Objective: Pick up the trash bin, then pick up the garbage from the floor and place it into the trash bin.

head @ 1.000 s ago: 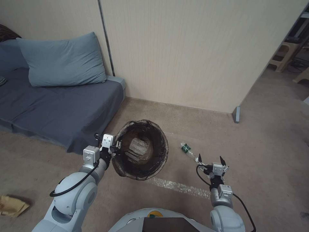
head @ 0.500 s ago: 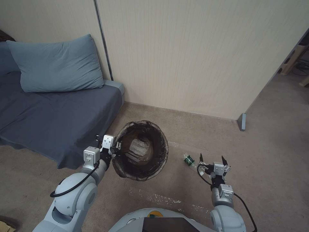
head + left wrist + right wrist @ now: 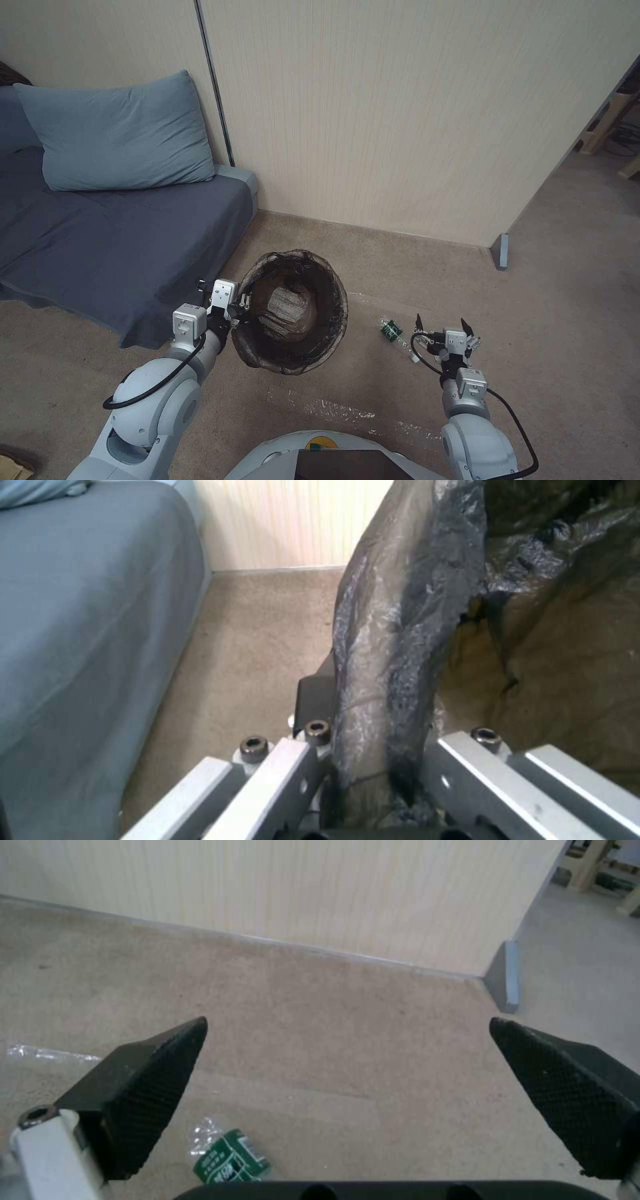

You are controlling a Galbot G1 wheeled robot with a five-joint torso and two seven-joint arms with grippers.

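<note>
The trash bin (image 3: 313,347), a round bucket with a dark brown liner over its rim, hangs just above the carpet in front of me. My left gripper (image 3: 240,311) is shut on its near-left rim. In the left wrist view the fingers (image 3: 317,700) clamp the liner-covered rim (image 3: 400,645). The garbage here is a crushed clear bottle with a green label (image 3: 392,331) lying on the floor right of the bin. My right gripper (image 3: 441,325) hovers open just right of the bottle. In the right wrist view the gripper (image 3: 347,1029) is spread wide, with the bottle (image 3: 230,1157) by one fingertip.
A low sofa (image 3: 113,253) with a blue pillow (image 3: 117,133) stands to the left of the bin. A beige panel wall (image 3: 373,120) runs behind, ending at a grey corner post (image 3: 500,252). Open carpet lies to the right. White scuff marks (image 3: 333,407) streak the floor near my base.
The whole view shifted over the last second as I moved; the bottle now lies closer to my right gripper. The right gripper edged slightly forward. The left still holds the bin.
</note>
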